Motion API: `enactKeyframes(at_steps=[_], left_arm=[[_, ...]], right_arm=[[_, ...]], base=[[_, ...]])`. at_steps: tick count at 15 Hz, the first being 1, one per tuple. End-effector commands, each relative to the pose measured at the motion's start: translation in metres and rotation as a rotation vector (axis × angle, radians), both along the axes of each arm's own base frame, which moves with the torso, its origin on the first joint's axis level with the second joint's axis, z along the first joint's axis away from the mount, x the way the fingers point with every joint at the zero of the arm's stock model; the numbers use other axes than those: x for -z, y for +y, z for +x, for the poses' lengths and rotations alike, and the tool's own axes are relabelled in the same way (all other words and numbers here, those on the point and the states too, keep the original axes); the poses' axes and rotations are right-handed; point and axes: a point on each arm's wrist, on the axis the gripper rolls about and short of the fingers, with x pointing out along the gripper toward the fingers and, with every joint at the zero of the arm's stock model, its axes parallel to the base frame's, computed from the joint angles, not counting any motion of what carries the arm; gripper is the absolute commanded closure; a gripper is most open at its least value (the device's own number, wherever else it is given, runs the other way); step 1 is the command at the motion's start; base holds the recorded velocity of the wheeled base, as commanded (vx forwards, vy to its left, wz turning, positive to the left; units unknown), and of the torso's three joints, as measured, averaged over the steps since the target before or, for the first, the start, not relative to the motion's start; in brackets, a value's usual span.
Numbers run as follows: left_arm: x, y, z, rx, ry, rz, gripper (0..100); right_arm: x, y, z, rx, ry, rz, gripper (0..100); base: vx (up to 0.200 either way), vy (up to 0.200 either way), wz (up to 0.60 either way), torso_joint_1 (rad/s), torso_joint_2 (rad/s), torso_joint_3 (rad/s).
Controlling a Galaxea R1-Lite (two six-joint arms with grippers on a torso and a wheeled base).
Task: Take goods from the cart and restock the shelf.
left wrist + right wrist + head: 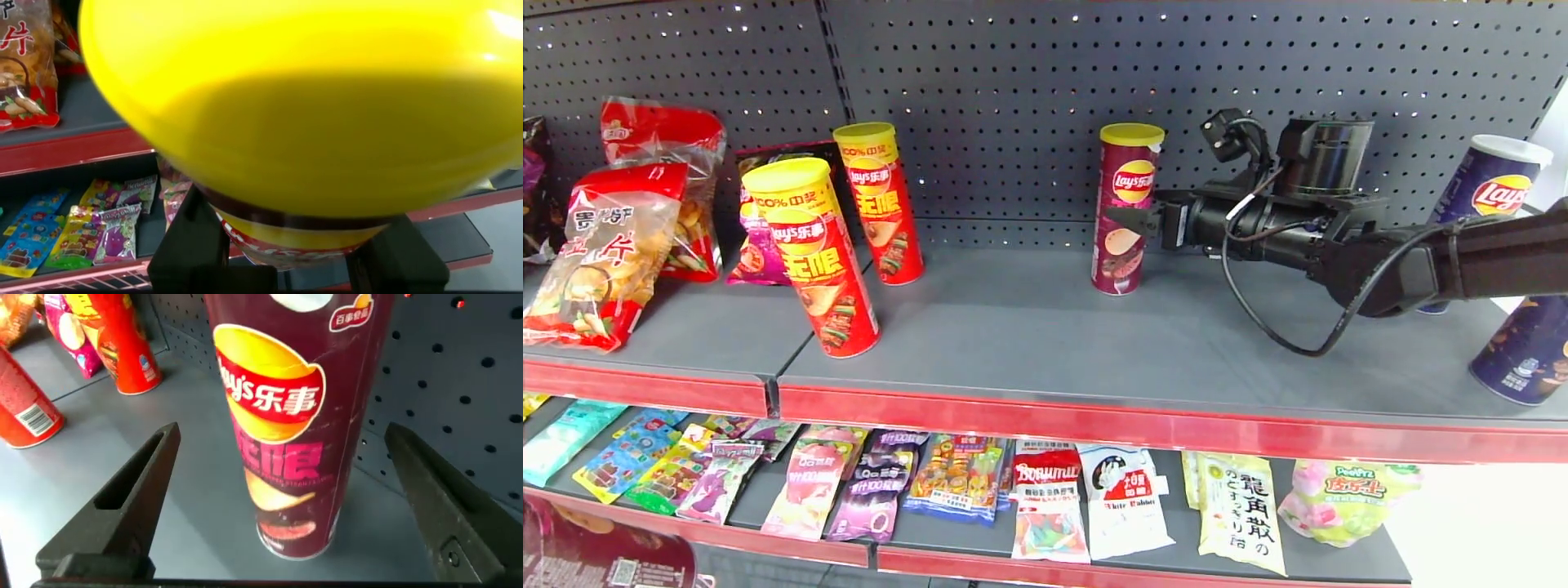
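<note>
maroon chip tube [1125, 208], glossy, cylindrical, yellow-capped

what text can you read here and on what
"Lay's 乐事" on the purple can
"100%" on the rear red can
"Lay's" on the navy can
"White Rabbit" on the white bag
Small print on the other packets: too small to read

right arm [1503, 253] — matte black, tubular | cable [1308, 353] — black, looping | jaws: black, wedge-shaped
</note>
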Motion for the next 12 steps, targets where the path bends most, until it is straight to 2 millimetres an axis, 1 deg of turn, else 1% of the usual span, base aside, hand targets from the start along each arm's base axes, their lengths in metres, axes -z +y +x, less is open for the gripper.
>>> enactKeyframes(at_steps=[1, 6, 12], left_arm=[[0.001, 0.000, 0.001, 0.000, 0.005, 0.000, 100], [0.001, 0.000, 0.001, 0.000, 0.008, 0.000, 100], [0.003, 0.000, 0.000, 0.000, 0.008, 0.000, 100]], right_arm=[[0.005, 0.003, 0.007, -0.002, 0.004, -0.002, 0], [0.008, 0.007, 0.020, 0.000, -0.006, 0.002, 0], [0.010, 0.011, 0.026, -0.003, -0.014, 0.005, 0]], base=[[0.000, 0.000, 0.00, 0.000, 0.00, 0.000], [0.000, 0.000, 0.00, 0.000, 0.00, 0.000], [0.000, 0.000, 0.00, 0.000, 0.00, 0.000]])
